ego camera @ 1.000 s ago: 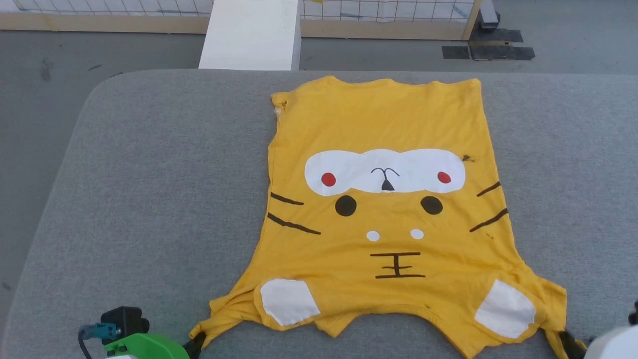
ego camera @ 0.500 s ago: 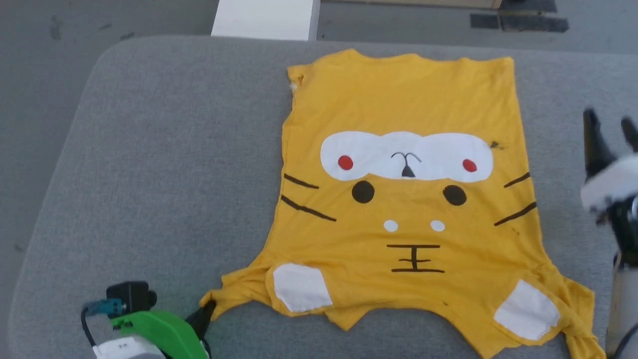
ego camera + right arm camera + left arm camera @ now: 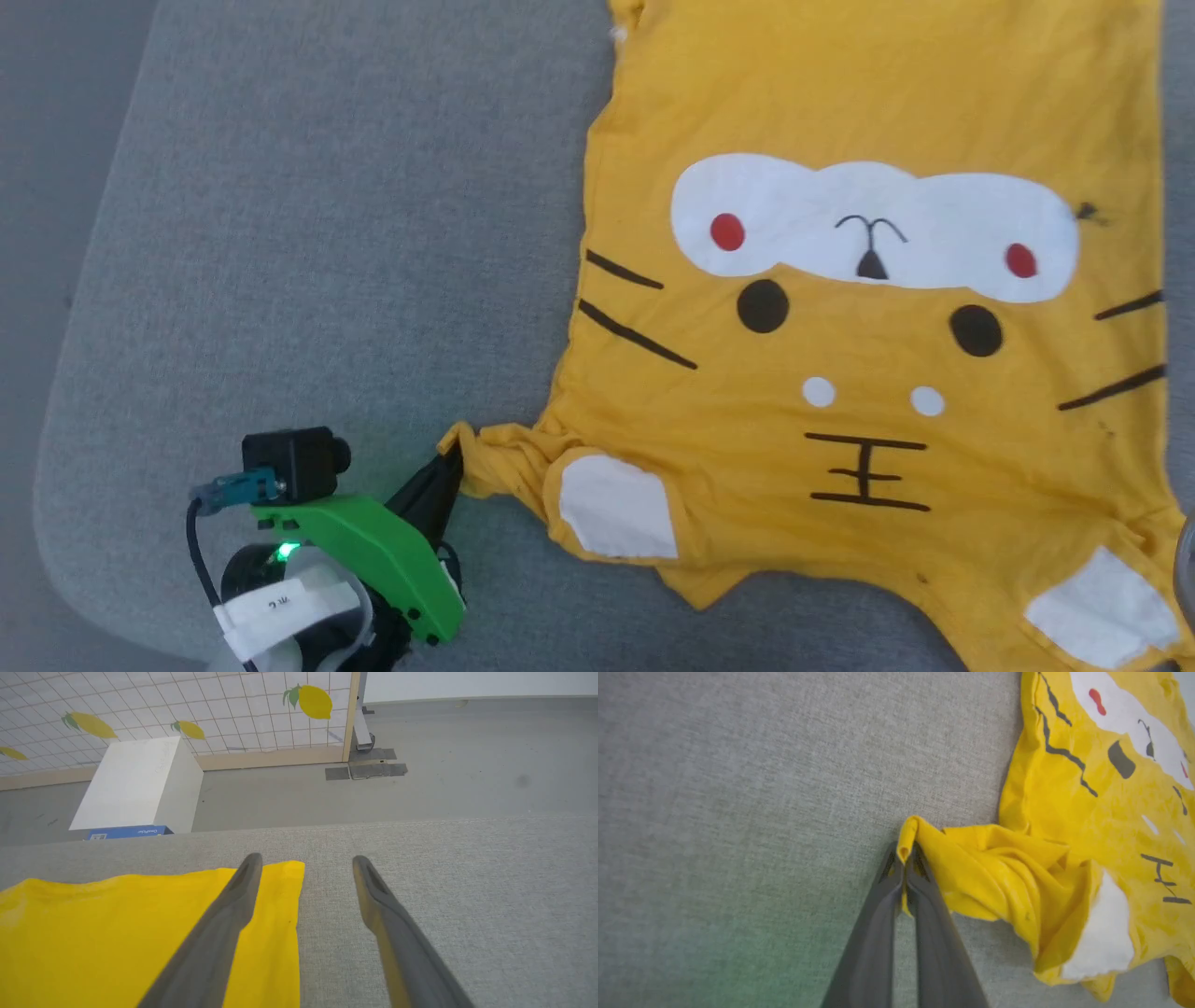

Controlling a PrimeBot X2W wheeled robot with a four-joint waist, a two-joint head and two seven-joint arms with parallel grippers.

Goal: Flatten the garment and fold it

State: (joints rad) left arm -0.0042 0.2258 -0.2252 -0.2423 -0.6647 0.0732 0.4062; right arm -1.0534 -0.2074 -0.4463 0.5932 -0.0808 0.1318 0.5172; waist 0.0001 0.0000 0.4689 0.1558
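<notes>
The garment, a yellow top with a cartoon animal face, lies spread face up on the grey padded table. My left gripper is shut on the tip of its near left sleeve, which is bunched into folds. In the left wrist view the fingers pinch that yellow tip just above the table. My right gripper stands open with nothing between its fingers. It hovers over the garment's far right corner, with the left finger above the cloth and the right finger above bare table.
Beyond the table's far edge stands a white box on the grey floor. Behind it is a tiled panel with lemon prints. Dark patches are taped to the floor. The table's rounded left edge is near my left arm.
The head camera has tilted down and nearer. My right gripper has opened wider, left the near right sleeve and moved toward the far right corner. My left gripper keeps its hold on the left sleeve.
</notes>
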